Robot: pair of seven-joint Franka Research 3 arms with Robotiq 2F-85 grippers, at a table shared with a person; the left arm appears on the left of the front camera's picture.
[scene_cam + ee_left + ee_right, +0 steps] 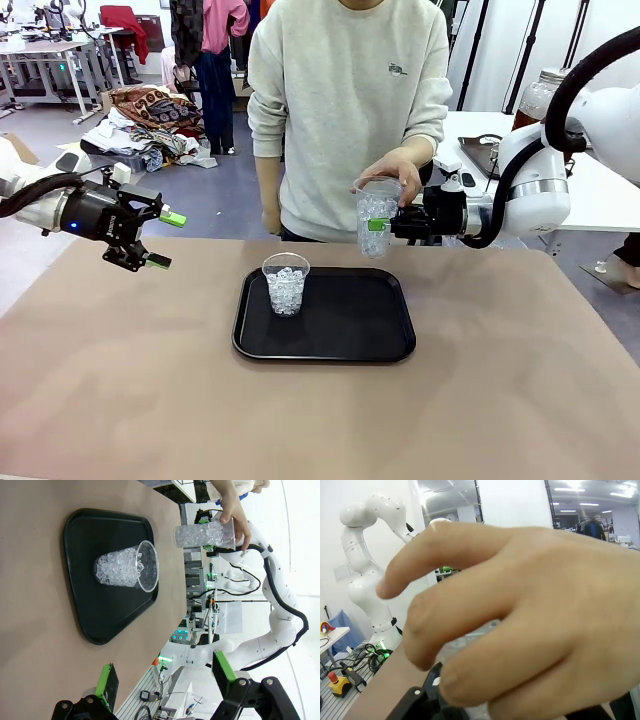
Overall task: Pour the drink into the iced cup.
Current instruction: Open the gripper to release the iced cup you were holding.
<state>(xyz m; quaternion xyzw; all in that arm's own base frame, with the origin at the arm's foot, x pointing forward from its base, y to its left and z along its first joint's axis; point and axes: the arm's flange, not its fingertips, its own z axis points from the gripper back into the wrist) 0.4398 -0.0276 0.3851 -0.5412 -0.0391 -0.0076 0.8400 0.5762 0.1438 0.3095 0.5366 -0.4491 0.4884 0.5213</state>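
**A:** What's the surface like, and the room?

**B:** A tan table (520,400) with a black tray (380,345) near its middle. Beyond the tray a person (345,100) stands at the far edge. Behind them are a grey floor (210,190) and heaped clothes (150,110).

**A:** Containers?

**B:** A clear cup (286,285) stands upright on the tray's left part, full of ice (287,290). A raised cup (377,215), also packed with ice, is above the tray's far right corner. The person's hand (400,170) grips its rim from above, and the right gripper (380,225) is clenched on its side.

**A:** And the drink?

**B:** The drink (533,105), dark amber-brown, sits in a jar (545,80) well beyond the tray to the right, on a white side table (600,195). The right arm partly hides it.

**A:** Left gripper?

**B:** The left gripper (165,239) hovers left of the tray, jaws released and spread wide.
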